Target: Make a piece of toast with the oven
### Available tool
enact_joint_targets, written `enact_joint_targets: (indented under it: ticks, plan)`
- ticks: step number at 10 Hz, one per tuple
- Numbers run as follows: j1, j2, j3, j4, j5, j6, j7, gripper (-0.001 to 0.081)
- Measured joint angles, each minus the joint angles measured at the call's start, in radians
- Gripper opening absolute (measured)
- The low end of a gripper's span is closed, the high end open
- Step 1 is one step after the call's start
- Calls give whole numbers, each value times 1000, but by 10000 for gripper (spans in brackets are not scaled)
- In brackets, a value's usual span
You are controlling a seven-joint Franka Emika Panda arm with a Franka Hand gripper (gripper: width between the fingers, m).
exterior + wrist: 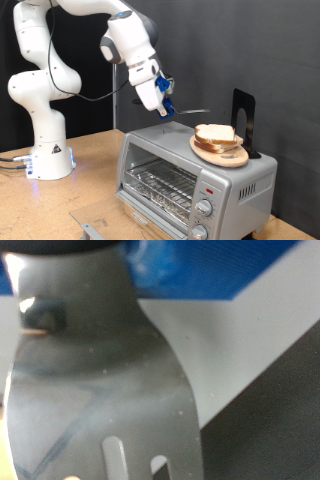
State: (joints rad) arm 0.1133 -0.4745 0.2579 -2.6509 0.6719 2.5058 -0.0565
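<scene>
The silver oven [235, 185] stands on the wooden table at the exterior view's right, and its wire rack [160, 183] shows in the front opening. On its roof lies a round wooden plate [203, 150] with two stacked slices of toast [215, 135] resting on it. My gripper [160, 99] hangs above the oven's roof, a little left of the plate, shut on the black handle of a metal spatula [190, 111]. The blade points toward the toast and stops short of it. In the wrist view the slotted spatula blade [100, 390] fills the frame below its black handle [200, 265].
A black upright stand [243, 118] sits on the oven roof behind the plate. Round knobs [205, 208] and a red light [208, 188] are on the oven's right front. The arm's white base [45, 155] stands at left. A grey piece [93, 231] shows at the bottom edge.
</scene>
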Motion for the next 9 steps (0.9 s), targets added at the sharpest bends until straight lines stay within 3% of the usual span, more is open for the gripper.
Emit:
enact_joint_targets:
  ticks: [3, 5, 9]
  plan:
    - [-9, -107, -65, -90, 12, 1, -4, 403]
    - [-44, -163, -95, -135, 15, 6, 10, 403]
    - [-132, -154, -165, -128, 8, -3, -22, 403]
